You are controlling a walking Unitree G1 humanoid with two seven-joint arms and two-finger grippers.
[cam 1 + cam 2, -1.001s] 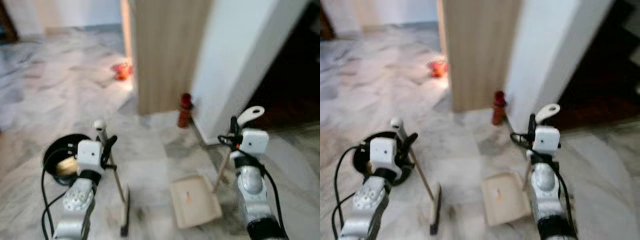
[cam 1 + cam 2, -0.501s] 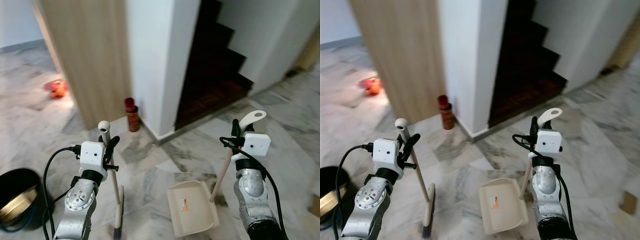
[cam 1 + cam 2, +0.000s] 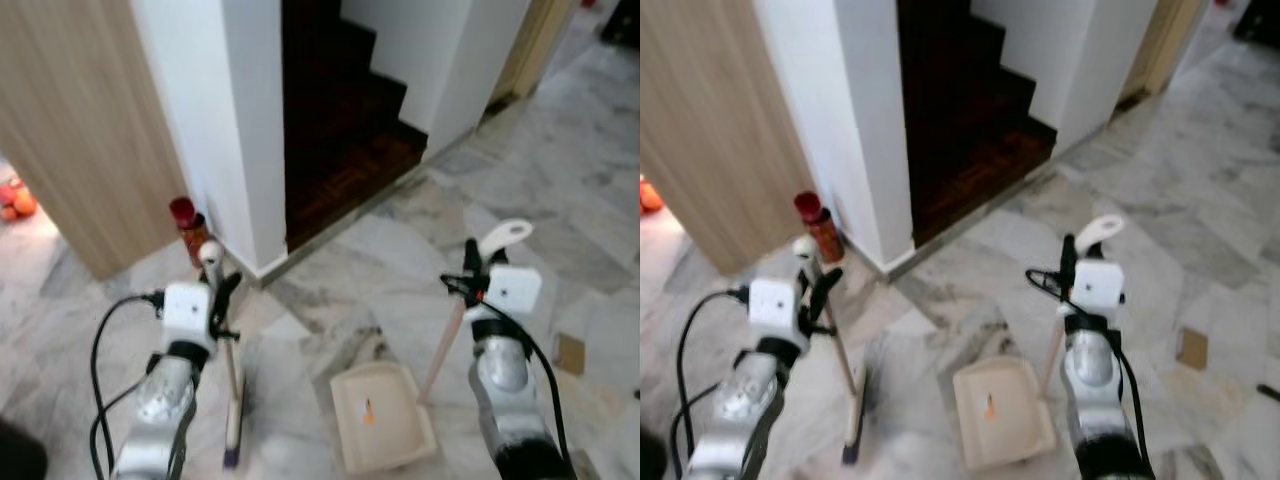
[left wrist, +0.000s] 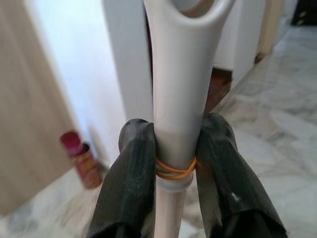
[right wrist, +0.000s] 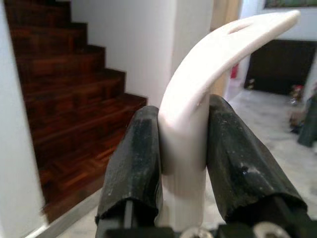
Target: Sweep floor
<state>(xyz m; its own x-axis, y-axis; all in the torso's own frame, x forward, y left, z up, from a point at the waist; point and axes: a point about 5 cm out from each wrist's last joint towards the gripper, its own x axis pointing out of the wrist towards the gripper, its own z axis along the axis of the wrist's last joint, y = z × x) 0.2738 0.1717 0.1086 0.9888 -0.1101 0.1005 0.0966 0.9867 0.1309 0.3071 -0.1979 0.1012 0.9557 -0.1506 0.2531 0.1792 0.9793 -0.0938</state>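
My left gripper [image 3: 218, 290] is shut on the white grip of the broom [image 3: 230, 380], whose wooden stick runs down to a dark brush head on the marble floor. In the left wrist view both black fingers [image 4: 131, 188] clamp that grip [image 4: 179, 99] just above an orange rubber band. On the right side my right gripper [image 3: 468, 272] is shut on the curved white handle of the cream dustpan [image 3: 382, 415], which rests flat on the floor between my arms. The right wrist view has the dustpan handle [image 5: 198, 94] squeezed between the fingers [image 5: 136, 158].
A white pillar [image 3: 225, 110] stands ahead, with a dark wooden staircase [image 3: 340, 120] to its right and a wood-panelled wall [image 3: 70, 130] to its left. A red bottle [image 3: 190, 228] sits at the pillar's base. A small brown scrap [image 3: 567, 354] lies on the floor at right.
The whole scene has slid left as the camera turned right: staircase and pillar now sit centre, and the black bin has almost left the picture. Both grippers hold as before.
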